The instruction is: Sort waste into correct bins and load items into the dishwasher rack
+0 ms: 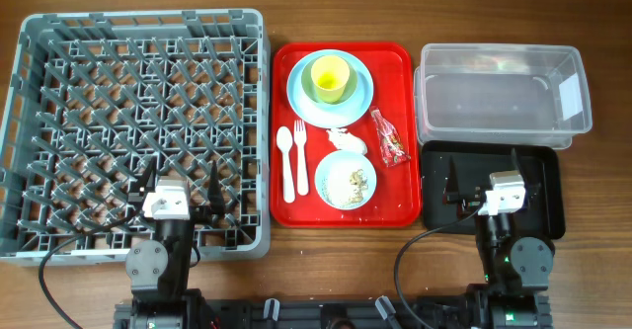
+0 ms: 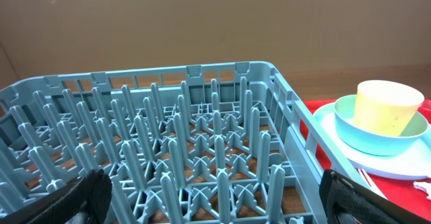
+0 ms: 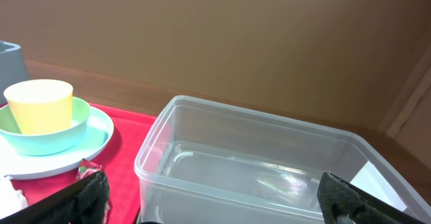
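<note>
Both sets of jaws stand spread to their widest and pinch nothing. The left gripper [image 1: 181, 183] hangs over the near right part of the dishwasher rack [image 1: 138, 18]; whether it touches a peg cannot be told. The right gripper [image 1: 482, 178] hangs above the black tray [image 1: 543, 196], which lies on the desk [image 1: 602, 250] just beside the clear tub [image 1: 499, 48], on the robot's side of it. Between rack and bins sits the red tray [image 1: 281, 196], carrying everything to be sorted. At its far end is the plate [image 1: 301, 102] with the cup [image 1: 329, 76] on it, and at its near end the bowl [image 1: 331, 193] speckled with crumbs [image 1: 351, 181]. The napkin [image 1: 346, 141] lies between them, with the wrapper [image 1: 388, 141] to its right. The fork [image 1: 286, 166] and spoon [image 1: 301, 166] lie side by side along the left. Only the overhead view shows the crumbed bowl. The left wrist view shows the rack's pegs standing upright between its fingertips, and the cup seated in a shallow pale dish on the plate, which the overhead view leaves unclear. The right wrist view shows the tub's clear walls from the side, between its own spread fingertips, with the stacked cup and plate at far left.
</note>
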You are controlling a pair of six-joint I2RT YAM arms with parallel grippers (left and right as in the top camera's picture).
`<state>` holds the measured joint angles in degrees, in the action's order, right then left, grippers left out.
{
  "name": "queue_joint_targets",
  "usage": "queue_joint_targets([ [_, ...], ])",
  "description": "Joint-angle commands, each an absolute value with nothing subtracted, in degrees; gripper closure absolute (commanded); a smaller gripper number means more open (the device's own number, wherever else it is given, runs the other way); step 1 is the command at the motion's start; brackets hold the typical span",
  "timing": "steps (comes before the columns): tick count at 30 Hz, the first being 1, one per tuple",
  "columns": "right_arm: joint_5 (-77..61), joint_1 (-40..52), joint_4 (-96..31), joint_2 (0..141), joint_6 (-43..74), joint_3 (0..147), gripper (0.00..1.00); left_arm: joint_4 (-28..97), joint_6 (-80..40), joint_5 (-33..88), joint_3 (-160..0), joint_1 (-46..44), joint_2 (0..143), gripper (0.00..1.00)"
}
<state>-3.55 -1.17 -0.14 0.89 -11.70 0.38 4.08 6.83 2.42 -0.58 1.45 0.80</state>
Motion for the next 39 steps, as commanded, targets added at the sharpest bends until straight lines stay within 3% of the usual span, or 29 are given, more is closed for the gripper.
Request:
queue_joint_targets([
  [1, -2.81, -0.93, 0.10, 0.58, -11.90, 0.32, 0.00, 4.32, 7.29, 2.70, -0.32, 1.23, 0.38, 0.00],
  [21, -2.79, -0.93, 0.10, 0.58, -11.90, 0.32, 0.00, 4.19, 7.25, 3.05, -0.32, 1.23, 0.38, 0.00],
  [24, -2.81, -0.93, 0.10, 0.58, -11.88, 0.32, 0.00, 3.16, 7.05, 14.02, -0.32, 1.23, 0.38, 0.00],
  [30, -2.81, -0.93, 0.10, 0.58, -11.88, 0.32, 0.00, -3.55, 5.26, 20.69, -0.89, 1.23, 0.38, 0.00],
  [33, -2.79, -0.93, 0.10, 0.58, -11.88, 0.32, 0.00, -2.70, -4.99, 22.44, -5.96, 1.23, 0.38, 0.00],
  [39, -2.81, -0.93, 0.10, 0.58, -11.88, 0.32, 0.00, 4.05, -9.69, 24.03, -22.48, 1.23, 4.69, 0.00],
])
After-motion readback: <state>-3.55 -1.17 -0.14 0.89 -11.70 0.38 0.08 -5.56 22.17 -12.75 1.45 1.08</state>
